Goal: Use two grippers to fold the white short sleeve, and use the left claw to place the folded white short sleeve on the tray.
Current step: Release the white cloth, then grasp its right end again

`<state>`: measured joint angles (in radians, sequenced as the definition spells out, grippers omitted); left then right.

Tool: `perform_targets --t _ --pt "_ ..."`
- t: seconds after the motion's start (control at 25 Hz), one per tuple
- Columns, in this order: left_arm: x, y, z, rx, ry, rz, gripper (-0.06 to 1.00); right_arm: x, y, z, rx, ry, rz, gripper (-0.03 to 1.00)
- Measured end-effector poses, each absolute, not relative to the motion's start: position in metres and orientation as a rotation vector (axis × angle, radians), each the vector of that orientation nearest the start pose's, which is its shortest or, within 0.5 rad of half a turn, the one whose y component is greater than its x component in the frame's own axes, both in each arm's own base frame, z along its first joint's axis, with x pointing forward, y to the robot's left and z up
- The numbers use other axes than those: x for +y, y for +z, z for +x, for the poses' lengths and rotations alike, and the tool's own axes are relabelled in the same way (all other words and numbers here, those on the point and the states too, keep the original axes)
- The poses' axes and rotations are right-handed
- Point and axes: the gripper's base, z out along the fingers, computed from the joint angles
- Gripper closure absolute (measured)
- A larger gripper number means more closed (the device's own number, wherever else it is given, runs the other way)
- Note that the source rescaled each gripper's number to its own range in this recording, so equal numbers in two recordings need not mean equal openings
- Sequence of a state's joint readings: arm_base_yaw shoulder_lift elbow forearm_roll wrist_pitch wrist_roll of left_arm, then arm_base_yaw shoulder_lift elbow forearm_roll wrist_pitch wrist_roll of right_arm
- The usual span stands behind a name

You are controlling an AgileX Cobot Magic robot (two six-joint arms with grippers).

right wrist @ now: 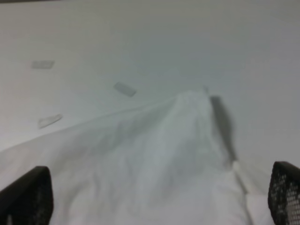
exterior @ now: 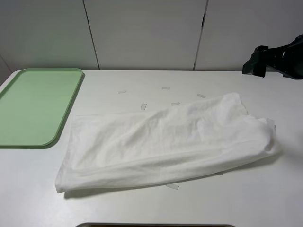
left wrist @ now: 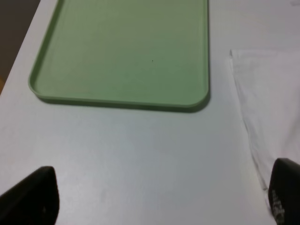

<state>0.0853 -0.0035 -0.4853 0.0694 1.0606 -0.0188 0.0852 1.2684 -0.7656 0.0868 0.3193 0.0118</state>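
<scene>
The white short sleeve (exterior: 165, 142) lies folded into a long wrinkled band across the middle of the white table. The pale green tray (exterior: 35, 104) sits empty at the left. My right gripper (exterior: 255, 64) hangs high at the back right, apart from the shirt. In the right wrist view its fingers (right wrist: 26, 197) are spread wide above the shirt (right wrist: 154, 164) and hold nothing. My left gripper is out of the high view. In the left wrist view its fingers (left wrist: 30, 197) are spread and empty over bare table, between the tray (left wrist: 126, 51) and the shirt's edge (left wrist: 269, 103).
Several small clear tape strips (exterior: 165, 88) lie on the table behind the shirt, and one (exterior: 172, 186) lies in front of it. A dark edge (exterior: 156, 225) shows at the table's front. A white panelled wall stands behind.
</scene>
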Motion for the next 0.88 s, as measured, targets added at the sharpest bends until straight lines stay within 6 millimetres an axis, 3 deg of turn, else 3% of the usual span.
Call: perform_targets --t 0.12,0.16,0.36,0.48,0.68,0.88 --pt "0.005 0.273 -0.004 2.052 0.125 -0.11 0.06 0.015 0.258 0.271 2.325 0.097 0.029 -0.03" --pt "0.005 0.273 -0.004 2.052 0.125 -0.11 0.06 0.003 0.251 0.283 2.355 0.075 0.081 -0.03" --pt "0.005 0.274 -0.004 2.05 0.125 -0.109 0.06 -0.025 0.217 0.308 2.501 0.011 0.126 -0.03" --pt "0.005 0.274 -0.004 2.047 0.125 -0.109 0.06 -0.03 0.204 0.315 2.562 -0.008 0.085 -0.03" --pt "0.005 0.274 -0.004 2.047 0.125 -0.109 0.06 -0.034 0.17 0.33 2.7 -0.023 -0.146 -0.03" --pt "0.005 0.274 -0.004 2.046 0.125 -0.109 0.06 -0.042 0.154 0.336 2.756 -0.018 -0.186 -0.03"
